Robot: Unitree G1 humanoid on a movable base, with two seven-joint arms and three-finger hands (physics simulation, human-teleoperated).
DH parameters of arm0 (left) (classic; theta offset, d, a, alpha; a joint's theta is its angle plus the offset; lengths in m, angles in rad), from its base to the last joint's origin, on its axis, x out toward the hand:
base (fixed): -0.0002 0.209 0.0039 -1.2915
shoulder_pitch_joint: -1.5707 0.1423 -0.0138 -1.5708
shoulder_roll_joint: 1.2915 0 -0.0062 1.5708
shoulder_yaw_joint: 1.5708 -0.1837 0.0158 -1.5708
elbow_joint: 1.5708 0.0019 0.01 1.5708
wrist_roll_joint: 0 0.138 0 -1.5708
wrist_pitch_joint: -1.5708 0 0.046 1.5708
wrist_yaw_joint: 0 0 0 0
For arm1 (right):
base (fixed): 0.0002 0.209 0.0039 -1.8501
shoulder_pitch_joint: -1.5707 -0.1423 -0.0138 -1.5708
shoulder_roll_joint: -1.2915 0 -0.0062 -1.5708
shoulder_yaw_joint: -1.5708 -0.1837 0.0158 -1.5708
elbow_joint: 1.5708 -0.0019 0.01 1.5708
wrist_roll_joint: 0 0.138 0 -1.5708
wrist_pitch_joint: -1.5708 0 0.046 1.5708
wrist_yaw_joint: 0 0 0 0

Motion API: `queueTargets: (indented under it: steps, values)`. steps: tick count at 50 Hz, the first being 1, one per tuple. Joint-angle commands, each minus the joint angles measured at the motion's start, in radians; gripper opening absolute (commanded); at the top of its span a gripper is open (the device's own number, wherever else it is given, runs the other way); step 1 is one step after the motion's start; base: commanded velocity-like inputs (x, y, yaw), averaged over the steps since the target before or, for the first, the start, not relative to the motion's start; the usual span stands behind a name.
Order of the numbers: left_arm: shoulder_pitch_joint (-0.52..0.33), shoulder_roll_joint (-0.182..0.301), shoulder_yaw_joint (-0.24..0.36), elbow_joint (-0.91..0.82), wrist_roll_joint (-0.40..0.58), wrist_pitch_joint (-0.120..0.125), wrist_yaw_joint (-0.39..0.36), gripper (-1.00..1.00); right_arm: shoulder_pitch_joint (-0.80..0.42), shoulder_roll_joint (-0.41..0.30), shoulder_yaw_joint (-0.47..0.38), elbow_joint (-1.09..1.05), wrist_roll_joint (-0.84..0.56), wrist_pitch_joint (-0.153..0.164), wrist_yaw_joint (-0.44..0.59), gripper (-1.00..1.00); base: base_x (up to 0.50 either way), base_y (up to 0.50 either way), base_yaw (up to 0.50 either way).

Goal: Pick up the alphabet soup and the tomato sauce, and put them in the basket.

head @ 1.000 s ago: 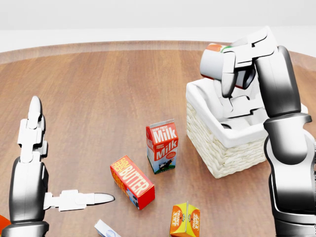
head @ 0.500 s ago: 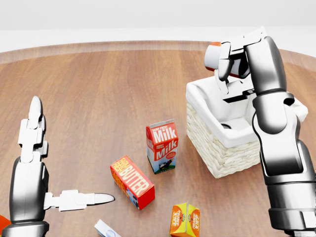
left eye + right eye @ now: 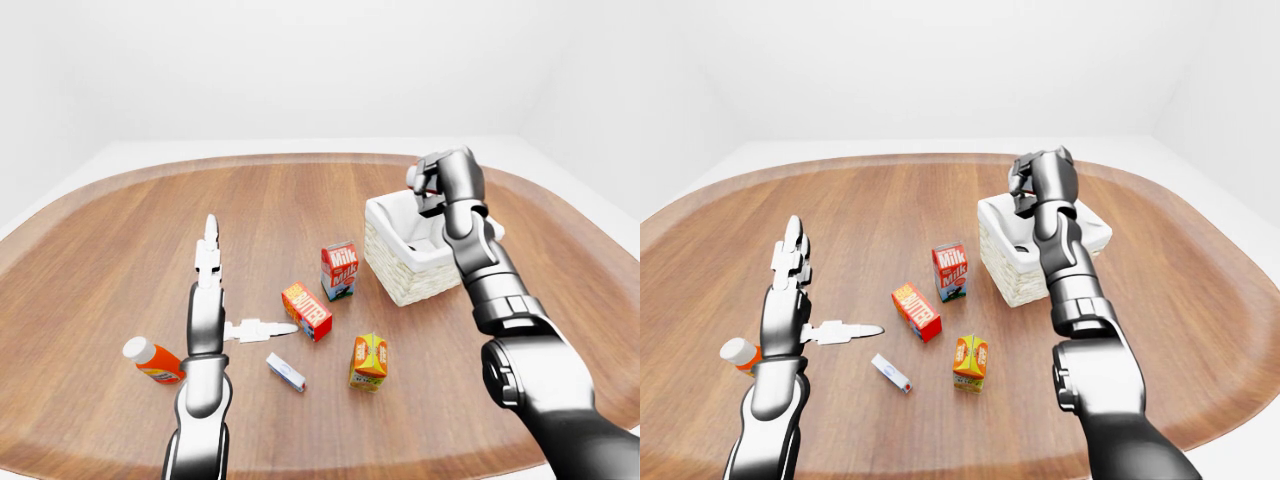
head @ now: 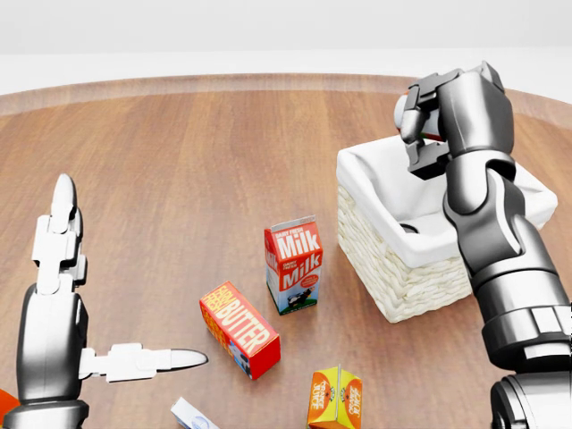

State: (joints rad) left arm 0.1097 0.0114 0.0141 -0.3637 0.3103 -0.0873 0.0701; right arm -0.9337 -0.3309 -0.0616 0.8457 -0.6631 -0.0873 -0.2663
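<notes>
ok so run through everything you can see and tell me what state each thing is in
Right hand: raised over the basket, fingers curled; can barely visible behind it.
Left hand: open, empty, fingers spread.
Basket: upright, a dark rounded thing partly visible inside.
Milk carton: standing upright.
Butter box: lying on its side.
Orange carton: upright.
Orange-labelled bottle: lying down.
Small white packet: lying flat.
</notes>
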Motion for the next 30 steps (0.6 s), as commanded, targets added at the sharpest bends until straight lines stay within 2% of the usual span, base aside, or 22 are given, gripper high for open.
queueTargets:
  steps: [1, 11, 15, 30]
  values:
    - [0.002, 0.001, 0.001, -0.002, 0.000, 0.000, -0.001, 1.00, -0.090, -0.009, 0.028, 0.178, -0.084, 0.000, -0.106, -1.00, 0.00, 0.00, 0.00]
    - [0.002, 0.001, 0.000, -0.002, 0.002, 0.000, -0.003, 1.00, -0.139, -0.006, 0.051, 0.278, -0.147, 0.000, -0.159, -1.00, 0.00, 0.00, 0.00]
    - [0.002, 0.001, -0.001, -0.003, 0.003, 0.000, -0.003, 1.00, -0.146, -0.001, 0.073, 0.322, -0.207, 0.000, -0.216, -1.00, 0.00, 0.00, 0.00]
    - [0.001, 0.000, 0.000, -0.004, 0.002, 0.000, -0.003, 1.00, -0.189, 0.021, 0.081, 0.429, -0.276, 0.000, -0.254, -1.00, 0.00, 0.00, 0.00]
